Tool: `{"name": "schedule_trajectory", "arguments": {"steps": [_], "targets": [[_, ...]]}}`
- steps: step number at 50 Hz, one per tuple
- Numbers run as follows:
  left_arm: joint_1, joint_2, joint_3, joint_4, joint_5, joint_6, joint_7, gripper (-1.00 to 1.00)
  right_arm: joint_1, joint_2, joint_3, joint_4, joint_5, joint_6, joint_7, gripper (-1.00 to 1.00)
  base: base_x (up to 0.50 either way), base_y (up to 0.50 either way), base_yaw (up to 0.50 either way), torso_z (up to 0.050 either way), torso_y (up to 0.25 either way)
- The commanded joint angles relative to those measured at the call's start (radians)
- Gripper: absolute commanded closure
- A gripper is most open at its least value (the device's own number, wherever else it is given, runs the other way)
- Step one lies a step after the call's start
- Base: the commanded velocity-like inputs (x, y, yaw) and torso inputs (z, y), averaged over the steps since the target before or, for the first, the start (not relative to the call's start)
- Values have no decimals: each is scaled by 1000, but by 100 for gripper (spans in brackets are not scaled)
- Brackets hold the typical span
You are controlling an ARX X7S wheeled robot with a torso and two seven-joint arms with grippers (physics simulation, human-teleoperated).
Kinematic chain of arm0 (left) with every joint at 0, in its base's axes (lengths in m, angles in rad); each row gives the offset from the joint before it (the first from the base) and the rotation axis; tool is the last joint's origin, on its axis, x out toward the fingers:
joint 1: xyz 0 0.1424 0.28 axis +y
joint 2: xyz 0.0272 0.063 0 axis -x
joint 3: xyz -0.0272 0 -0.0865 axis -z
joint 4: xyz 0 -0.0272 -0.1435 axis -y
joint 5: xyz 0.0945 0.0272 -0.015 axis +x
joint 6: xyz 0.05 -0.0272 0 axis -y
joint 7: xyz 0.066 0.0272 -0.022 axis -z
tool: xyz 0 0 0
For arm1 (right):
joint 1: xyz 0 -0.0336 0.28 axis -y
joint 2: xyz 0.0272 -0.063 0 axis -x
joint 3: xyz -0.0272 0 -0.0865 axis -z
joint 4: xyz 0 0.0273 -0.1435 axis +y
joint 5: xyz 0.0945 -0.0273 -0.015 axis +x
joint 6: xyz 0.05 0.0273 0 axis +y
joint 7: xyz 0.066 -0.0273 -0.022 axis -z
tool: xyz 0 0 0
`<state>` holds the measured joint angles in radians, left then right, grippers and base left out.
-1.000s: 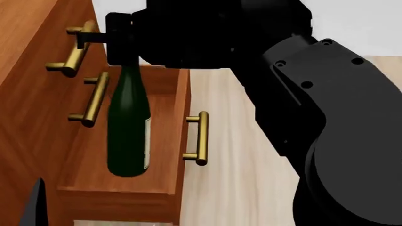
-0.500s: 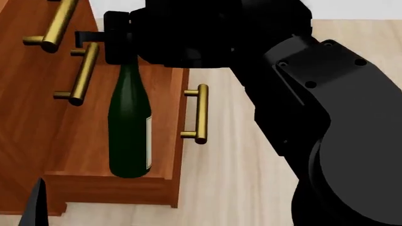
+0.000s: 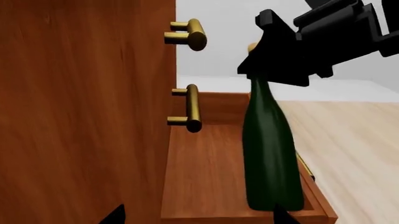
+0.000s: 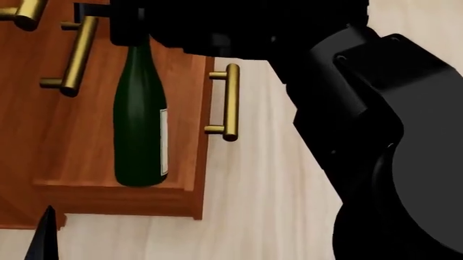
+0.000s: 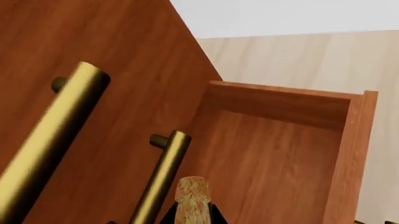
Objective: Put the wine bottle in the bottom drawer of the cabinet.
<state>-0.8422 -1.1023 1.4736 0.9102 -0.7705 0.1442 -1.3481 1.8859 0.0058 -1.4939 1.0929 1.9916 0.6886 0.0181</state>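
Holding the wine bottle (image 4: 140,124) upright by its neck, right claw (image 4: 130,27) clamped on it, inside the open bottom drawer (image 4: 197,141). Base looks at or near the drawer floor; releasing and shutting remain. Left claw barely in view, state unclear.

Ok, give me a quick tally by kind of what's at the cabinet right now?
brass bar handles: 3
wine bottle: 1
bottom drawer, pulled open: 1
cabinet: 1
Total: 6
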Motion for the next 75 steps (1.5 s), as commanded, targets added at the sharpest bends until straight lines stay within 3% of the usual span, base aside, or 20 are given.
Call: {"name": "schedule_trajectory", "arguments": {"steps": [1, 45, 46, 55, 75], "targets": [[5, -4, -3, 1, 3, 5, 2, -100, -36, -6, -123, -50, 35, 14, 18, 100, 0, 0, 0, 3, -146], [35, -5, -14, -5, 22, 29, 8, -100, -80, -6, -121, -51, 10, 6, 69, 100, 0, 0, 0, 7, -137], [35, -5, -15, -6, 22, 31, 8, -100, -77, -6, -122, -50, 7, 7, 68, -100, 0, 0, 0, 0, 0], [47, 0, -12, -10, 40, 34, 13, -100, -68, -6, -123, -45, -9, 8, 78, -100, 1, 0, 2, 0, -11], [50, 0, -19, -6, 39, 29, 9, -100, 8, -6, -121, 1, -153, 177, 204, -100, 0, 0, -1, 0, -7]]}}
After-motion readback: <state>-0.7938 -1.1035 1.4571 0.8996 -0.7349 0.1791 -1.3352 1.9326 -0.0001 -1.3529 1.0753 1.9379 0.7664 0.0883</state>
